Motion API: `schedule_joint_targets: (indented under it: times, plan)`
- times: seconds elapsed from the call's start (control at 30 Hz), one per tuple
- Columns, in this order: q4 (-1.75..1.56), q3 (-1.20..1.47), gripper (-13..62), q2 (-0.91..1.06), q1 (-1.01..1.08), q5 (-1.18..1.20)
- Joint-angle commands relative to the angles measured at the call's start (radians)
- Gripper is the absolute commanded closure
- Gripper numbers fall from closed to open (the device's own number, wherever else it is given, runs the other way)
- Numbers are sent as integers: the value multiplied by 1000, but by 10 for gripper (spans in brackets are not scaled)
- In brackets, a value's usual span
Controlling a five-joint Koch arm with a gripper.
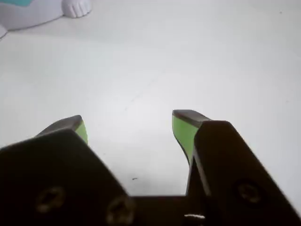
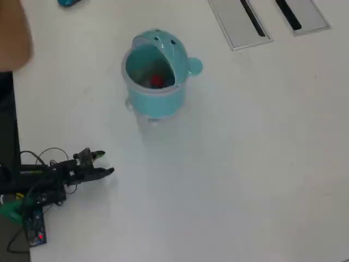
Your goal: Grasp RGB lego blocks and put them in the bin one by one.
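One red block [image 2: 157,81] shows inside the bin [image 2: 155,103], which stands well apart from the gripper [image 2: 107,162], up and to the right of it in the overhead view. The lid is open. I cannot find a blue or a yellow-green block on the table [image 2: 245,174]; maybe they lie in the bin too, hidden in its shadow. The risk, in my judgement, is a useless reach: with no block seen, the arm may close on nothing. In the wrist view the jaws stand wide apart, green pads [image 1: 182,132] facing, holding nothing, with only bare table between them.
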Motion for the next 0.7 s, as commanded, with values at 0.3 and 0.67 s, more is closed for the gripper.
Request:
schedule_joint_targets:
  times: [0.3, 0.67]
  plan:
    - [-61, 72, 164, 77, 5, -2]
    - [-40, 140, 164, 80, 5, 167]
